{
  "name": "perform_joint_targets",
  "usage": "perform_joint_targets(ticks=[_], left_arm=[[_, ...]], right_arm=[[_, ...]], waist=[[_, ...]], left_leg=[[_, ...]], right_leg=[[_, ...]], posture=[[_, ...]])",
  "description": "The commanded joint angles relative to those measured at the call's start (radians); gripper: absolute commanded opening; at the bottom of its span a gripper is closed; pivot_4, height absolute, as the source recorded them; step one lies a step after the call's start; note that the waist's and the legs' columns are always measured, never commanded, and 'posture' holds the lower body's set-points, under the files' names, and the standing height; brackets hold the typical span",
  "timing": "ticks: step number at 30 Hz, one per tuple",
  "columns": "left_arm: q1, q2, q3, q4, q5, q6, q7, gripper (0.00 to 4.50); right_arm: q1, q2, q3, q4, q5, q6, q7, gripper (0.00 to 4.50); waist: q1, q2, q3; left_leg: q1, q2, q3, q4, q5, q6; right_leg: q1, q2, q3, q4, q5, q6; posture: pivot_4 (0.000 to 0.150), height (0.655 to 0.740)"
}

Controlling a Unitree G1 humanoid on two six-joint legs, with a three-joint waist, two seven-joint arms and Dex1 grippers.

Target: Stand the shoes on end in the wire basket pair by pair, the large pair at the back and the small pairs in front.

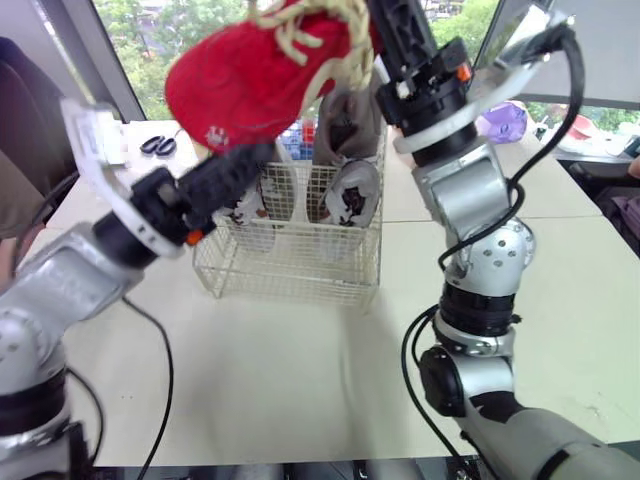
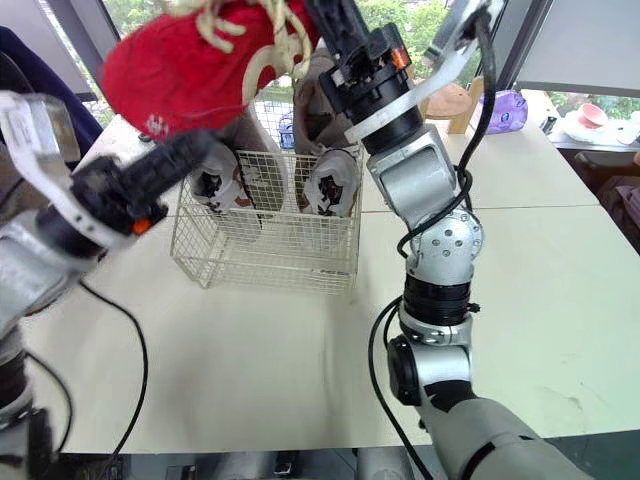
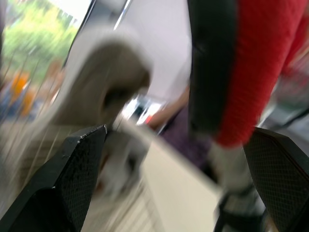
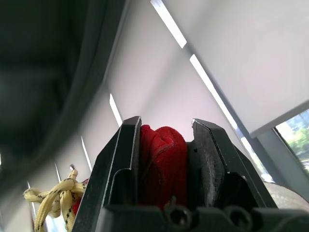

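— How much is judged done?
— Grey shoes [image 1: 352, 195] are already stood on end in the wire basket [image 1: 290, 265], mid-frame.
— And the red shoe [image 1: 250, 80]?
— It is held high at the upper left, pinched by the right gripper [image 4: 166, 130]. The left gripper [image 3: 178, 131] is spread open beneath it, so it is not yet placed

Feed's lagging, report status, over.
Right gripper shut on cream-laced red knit shoe, high near white wire basket. Left gripper open beneath shoe. Grey shoes upright inside.
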Motion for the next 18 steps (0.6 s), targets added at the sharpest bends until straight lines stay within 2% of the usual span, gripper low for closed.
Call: perform_joint_targets(ticks=[1, 2, 4, 6, 8, 9, 12, 15, 18], left_arm=[[0.115, 0.074, 0.057, -0.076, 0.066, 0.043, -0.056, 4.47], [0.14, 0.079, 0.05, -0.086, 0.092, 0.038, -0.065, 4.47], [0.183, 0.059, 0.025, -0.098, 0.122, 0.014, -0.072, 4.47], [0.216, 0.046, 0.012, -0.106, 0.148, 0.004, -0.087, 4.47], [0.28, 0.028, 0.016, -0.112, 0.167, 0.001, -0.111, 4.47], [0.312, 0.025, 0.022, -0.115, 0.177, 0.001, -0.13, 4.47], [0.37, 0.032, 0.039, -0.111, 0.205, 0.003, -0.181, 4.47], [0.373, 0.041, 0.042, -0.101, 0.21, -0.004, -0.206, 4.47], [0.364, 0.051, 0.038, -0.092, 0.204, -0.002, -0.229, 4.47]], right_arm=[[0.003, -0.057, 0.173, -0.074, -0.153, 0.062, 0.093, 1.24], [0.013, -0.065, 0.22, -0.083, -0.189, 0.074, 0.112, 1.24], [-0.041, -0.411, -0.003, 0.117, -0.11, 0.161, 0.433, 1.24], [-0.082, -0.604, -0.109, 0.261, -0.079, 0.184, 0.622, 1.24], [-0.093, -0.64, -0.102, 0.312, -0.092, 0.17, 0.675, 1.24], [-0.102, -0.639, -0.114, 0.331, -0.087, 0.178, 0.684, 1.24], [-0.12, -0.62, -0.168, 0.349, -0.052, 0.223, 0.681, 1.24], [-0.109, -0.615, -0.208, 0.332, -0.024, 0.263, 0.664, 1.24], [-0.085, -0.621, -0.231, 0.309, -0.013, 0.291, 0.66, 1.24]], waist=[[-0.002, 0.0, 0.0], [-0.001, 0.0, 0.0], [0.015, 0.0, 0.002], [0.045, -0.002, 0.003], [0.047, -0.001, 0.003], [0.032, 0.0, 0.003], [-0.007, -0.001, 0.002], [0.0, 0.0, 0.002], [0.012, 0.0, 0.002]], left_leg=[[0.0, 0.0, 0.0, -0.001, 0.0, 0.0], [0.001, 0.001, 0.0, -0.002, 0.0, 0.0], [0.001, 0.002, -0.001, -0.002, 0.001, -0.001], [-0.001, -0.002, -0.003, 0.0, 0.003, 0.001], [-0.002, -0.002, -0.004, -0.002, 0.005, 0.006], [-0.001, -0.001, 0.0, -0.004, 0.004, 0.008], [-0.001, 0.0, 0.006, -0.006, 0.001, 0.012], [-0.002, 0.002, 0.006, -0.008, 0.002, 0.01], [-0.002, 0.003, 0.006, -0.014, 0.005, 0.005]], right_leg=[[0.0, 0.001, 0.0, 0.0, -0.001, -0.001], [-0.001, 0.001, 0.0, 0.0, -0.001, -0.002], [-0.001, 0.002, -0.001, 0.001, -0.003, -0.006], [0.003, 0.0, -0.005, -0.004, -0.004, -0.007], [0.008, -0.005, -0.009, -0.021, -0.001, -0.013], [0.013, -0.005, -0.007, -0.027, 0.002, -0.017], [0.011, -0.004, -0.002, -0.03, 0.005, -0.015], [0.007, -0.003, -0.002, -0.028, 0.008, -0.009], [0.005, -0.003, -0.003, -0.028, 0.007, -0.011]], posture=[[0.15, 0.74], [0.15, 0.74], [0.15, 0.74], [0.15, 0.74], [0.15, 0.74], [0.15, 0.74], [0.15, 0.74], [0.15, 0.74], [0.15, 0.74]])
